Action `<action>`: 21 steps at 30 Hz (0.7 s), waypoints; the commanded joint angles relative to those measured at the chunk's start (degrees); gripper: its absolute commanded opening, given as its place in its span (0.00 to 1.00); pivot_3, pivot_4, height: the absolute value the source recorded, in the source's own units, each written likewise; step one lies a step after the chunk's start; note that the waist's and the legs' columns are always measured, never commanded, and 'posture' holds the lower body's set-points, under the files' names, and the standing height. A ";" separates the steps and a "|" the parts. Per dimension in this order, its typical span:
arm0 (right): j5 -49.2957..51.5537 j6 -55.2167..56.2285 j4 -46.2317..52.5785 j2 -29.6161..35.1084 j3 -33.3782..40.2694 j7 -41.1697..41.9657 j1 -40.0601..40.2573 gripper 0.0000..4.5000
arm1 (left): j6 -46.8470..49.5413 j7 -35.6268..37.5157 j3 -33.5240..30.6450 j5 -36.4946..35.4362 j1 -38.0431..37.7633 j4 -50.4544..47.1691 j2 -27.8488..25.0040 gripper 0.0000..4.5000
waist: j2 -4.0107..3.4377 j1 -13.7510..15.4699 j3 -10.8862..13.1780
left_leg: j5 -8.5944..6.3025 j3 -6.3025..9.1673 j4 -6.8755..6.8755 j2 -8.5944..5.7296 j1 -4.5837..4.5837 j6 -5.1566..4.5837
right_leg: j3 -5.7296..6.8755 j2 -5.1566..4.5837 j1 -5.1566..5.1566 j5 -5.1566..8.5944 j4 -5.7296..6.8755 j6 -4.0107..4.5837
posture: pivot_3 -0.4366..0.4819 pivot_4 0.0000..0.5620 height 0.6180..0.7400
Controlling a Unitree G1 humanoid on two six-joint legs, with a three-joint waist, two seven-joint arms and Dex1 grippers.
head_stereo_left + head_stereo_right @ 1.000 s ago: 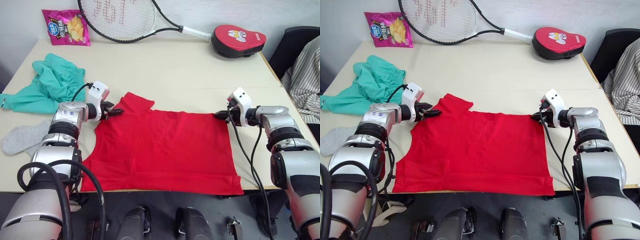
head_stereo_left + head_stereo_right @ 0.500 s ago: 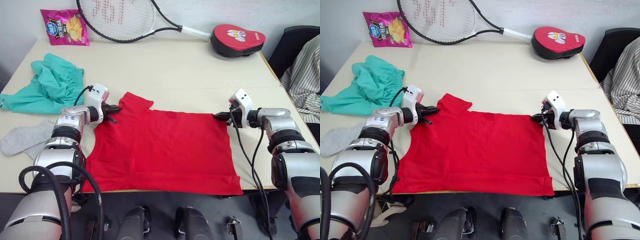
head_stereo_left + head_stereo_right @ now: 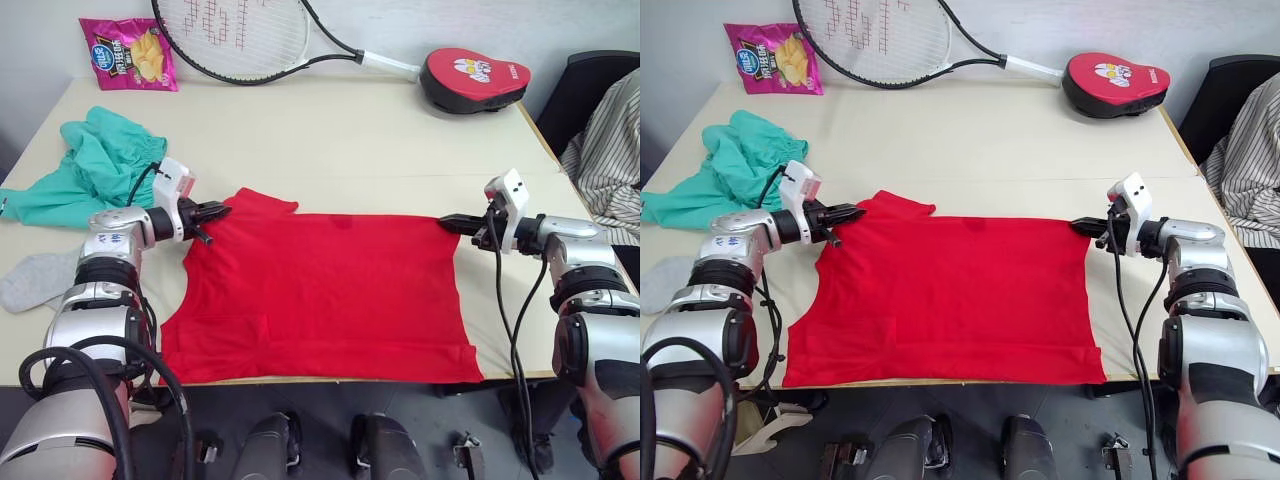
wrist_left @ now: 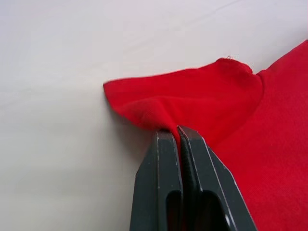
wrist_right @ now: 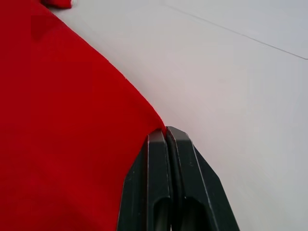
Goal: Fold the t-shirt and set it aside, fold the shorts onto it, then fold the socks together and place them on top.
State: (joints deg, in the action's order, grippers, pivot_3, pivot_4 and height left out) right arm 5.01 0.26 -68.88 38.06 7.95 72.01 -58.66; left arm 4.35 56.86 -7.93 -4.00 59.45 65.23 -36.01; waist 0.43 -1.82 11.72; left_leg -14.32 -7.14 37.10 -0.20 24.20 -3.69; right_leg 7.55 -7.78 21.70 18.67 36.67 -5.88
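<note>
Your left gripper (image 4: 179, 132) has its fingers (image 4: 161, 159) pressed together on a small pinch of red cloth at the sleeve end of the t-shirt (image 3: 320, 290); your right gripper (image 5: 166, 134) has its fingers clamped on the opposite far corner, at the hem. Between the two grips the shirt's far edge runs almost straight, and the rest of the garment lies flat on the surface (image 3: 360, 140), its near edge at the surface's front rim.

The cloth looks light, thin and limp: it bunches where the left fingers bite and would sag or slide if you lift it by one point. Judge the hold best kept at both corners at once, with the edge held taut, and expect a thin pinch to slip under a sharp pull.

Beyond the shirt's sleeve side lie the shorts (image 3: 95, 170), crumpled, and the socks (image 3: 30, 280) nearer the front rim. Behind the shirt sit a racket (image 3: 250, 40), a snack bag (image 3: 118, 55) and a red padded case (image 3: 475, 80).
</note>
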 commanded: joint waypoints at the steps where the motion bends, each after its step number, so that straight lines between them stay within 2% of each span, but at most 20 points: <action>1: 3.05 1.06 4.28 2.33 2.49 2.01 2.00 0.00 | -0.46 2.69 -0.54 -1.61 -2.94 -6.39 -2.14 0.01 | 0.00 0.01 0.00 | 0.00 0.00 0.01 0.00 0.00 0.00 | 0.00 0.00 0.00 0.00 0.01 0.00 | 0.48 0.27 1.00; 8: 6.30 -0.32 14.36 2.74 2.88 5.21 10.55 0.00 | 3.31 4.64 -0.82 -4.02 -14.19 -22.87 -3.46 0.01 | 0.00 0.08 0.00 | 0.00 0.04 0.02 0.00 0.00 0.00 | -0.01 -0.04 -0.02 0.00 0.01 0.00 | 0.48 0.27 1.00; 14: 6.67 0.17 23.77 1.88 1.39 4.16 19.79 0.00 | 7.35 3.20 -1.25 -5.73 -23.73 -35.71 -4.24 0.01 | 0.00 0.18 0.00 | 0.00 0.08 0.03 -0.01 -0.01 -0.01 | 0.01 -0.42 -0.05 0.00 0.01 0.00 | 0.48 0.27 1.00; 19: 6.29 -1.11 29.77 2.00 0.14 2.62 25.58 0.00 | 12.20 3.42 -1.30 -7.51 -27.51 -42.02 -5.66 0.01 | -0.01 0.21 0.00 | 0.00 0.12 0.03 -0.01 -0.03 -0.01 | 0.03 -0.45 -0.08 0.00 0.01 0.00 | 0.48 0.27 1.00; 21: 6.45 -1.94 30.96 2.26 0.26 1.42 26.64 0.00 | 13.77 3.22 -1.43 -7.99 -27.76 -42.54 -6.32 0.11 | 0.00 0.21 0.00 | 0.00 0.13 0.02 -0.01 -0.04 -0.01 | 0.04 -0.46 -0.09 0.00 0.01 0.00 | 0.48 0.27 1.00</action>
State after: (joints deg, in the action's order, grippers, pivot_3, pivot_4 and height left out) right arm 10.86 -0.97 -39.70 38.99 7.81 74.22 -32.76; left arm 17.21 60.44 -7.98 -10.94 31.80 24.84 -40.87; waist 0.43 -1.62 11.71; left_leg -14.32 -7.00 37.12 -0.21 24.13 -3.70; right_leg 7.60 -8.23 21.59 18.67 36.68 -5.88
